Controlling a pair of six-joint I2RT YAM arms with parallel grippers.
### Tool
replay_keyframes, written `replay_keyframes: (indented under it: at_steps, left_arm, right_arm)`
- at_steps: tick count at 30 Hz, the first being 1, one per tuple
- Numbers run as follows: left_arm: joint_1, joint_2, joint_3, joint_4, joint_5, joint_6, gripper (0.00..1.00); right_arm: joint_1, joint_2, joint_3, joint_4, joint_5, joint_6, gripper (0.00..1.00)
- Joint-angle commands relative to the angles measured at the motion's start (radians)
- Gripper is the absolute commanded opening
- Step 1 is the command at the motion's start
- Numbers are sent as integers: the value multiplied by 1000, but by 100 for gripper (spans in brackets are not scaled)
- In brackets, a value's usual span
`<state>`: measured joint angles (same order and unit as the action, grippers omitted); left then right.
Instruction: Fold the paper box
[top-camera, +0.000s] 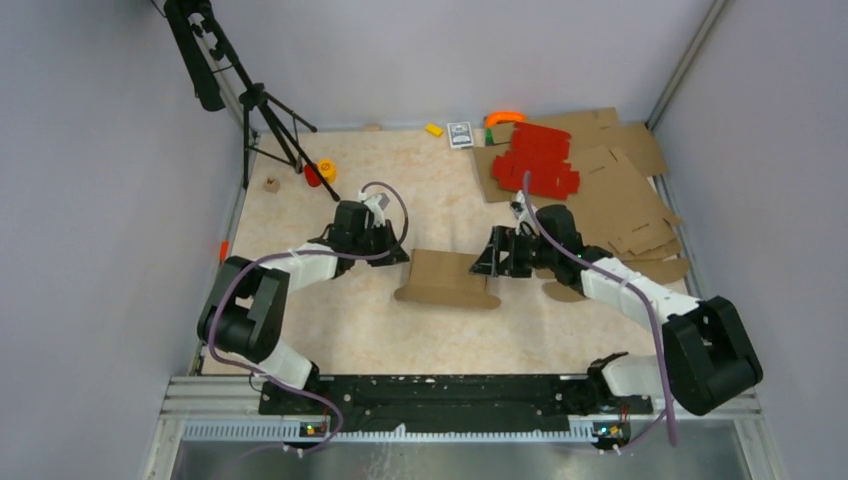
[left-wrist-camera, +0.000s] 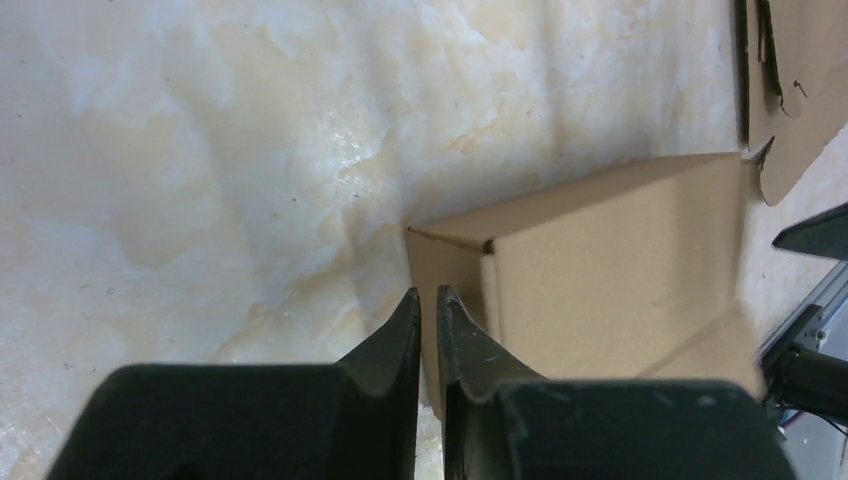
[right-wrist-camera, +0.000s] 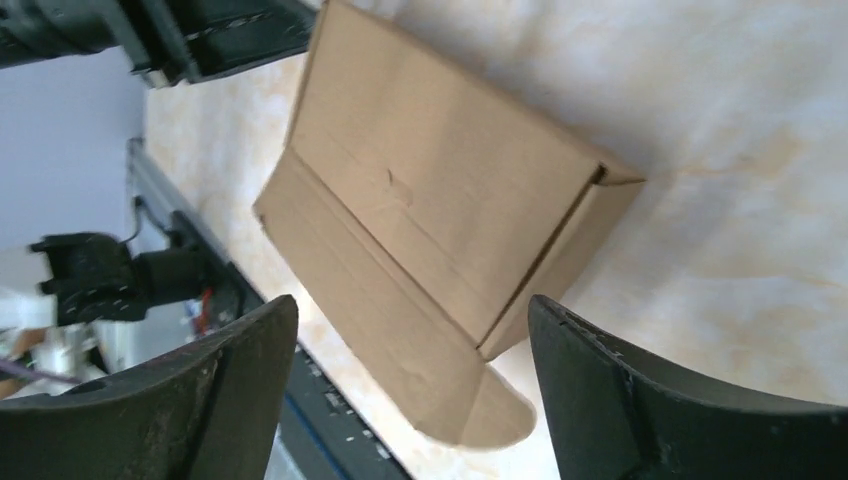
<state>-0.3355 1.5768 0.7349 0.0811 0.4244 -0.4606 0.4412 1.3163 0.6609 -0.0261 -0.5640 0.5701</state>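
Left gripper (left-wrist-camera: 427, 292): I have its jaws nearly together on nothing, tips at the paper box's (left-wrist-camera: 600, 270) left end. My right gripper (right-wrist-camera: 412, 300) gapes wide off the other end. Unheld mid-table (top-camera: 400, 340), the box could skid under a push, leaving its front flap (right-wrist-camera: 380, 340) untucked. Its interior is hidden.

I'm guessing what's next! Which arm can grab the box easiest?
Probably the right: the right gripper is open, facing one end of the paper box; the left gripper is shut at the other end.
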Motion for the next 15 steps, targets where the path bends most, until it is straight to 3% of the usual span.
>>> replay_keyframes:
  at_steps: [1, 4, 7, 11, 15]
  left_arm:
    - [16, -77, 5, -24, -45, 27, 14]
    - [21, -158, -42, -74, -115, 20, 23]
    - [20, -244, -127, -106, -123, -31, 22]
    - [-10, -349, -244, -122, -78, -98, 14]
    - [-114, -439, -329, -143, -115, -166, 12]
  right_arm:
    - [1, -64, 82, -165, 201, -137, 88]
    - [1, -22, 165, -190, 285, -191, 91]
    - [1, 67, 246, -166, 308, -234, 90]
    - [1, 229, 342, -98, 155, -283, 81]
    - [1, 414, 457, -96, 22, -350, 78]
